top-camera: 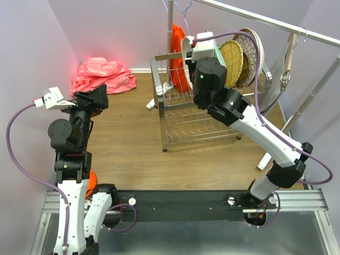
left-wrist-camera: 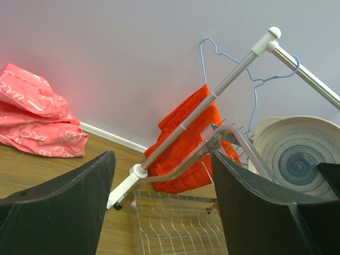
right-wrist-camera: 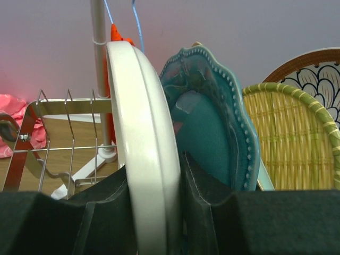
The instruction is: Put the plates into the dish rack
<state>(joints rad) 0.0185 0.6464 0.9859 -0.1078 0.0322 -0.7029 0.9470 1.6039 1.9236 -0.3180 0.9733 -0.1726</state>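
My right end effector (right-wrist-camera: 154, 172) is up at the top tier of the dish rack (top-camera: 197, 125). Its two fingers (right-wrist-camera: 199, 196) sit one on each side of the rim of a white plate (right-wrist-camera: 143, 122) and press on it, so it is holding this plate. The plate stands upright on its edge, at the left end of the row in the top tier.

Just to the right of it stands the teal scalloped plate (right-wrist-camera: 212, 122). Next comes the woven yellow plate (right-wrist-camera: 292, 143), and last on the right the petal-patterned plate (right-wrist-camera: 319, 69). All three stand on edge between the tines.

The rack itself stands on the wooden surface (top-camera: 133, 143), on the far side and to the right of the middle. Behind its left end an orange cloth (left-wrist-camera: 186, 138) hangs on a blue hanger (left-wrist-camera: 254, 101) from a metal rail (left-wrist-camera: 212, 95).

My left end effector (left-wrist-camera: 162, 159) hangs above the left part of the surface, well apart from the rack. Its fingers are spread wide and it holds nothing. A pink-red bundle (top-camera: 103, 74) lies in the far left corner.
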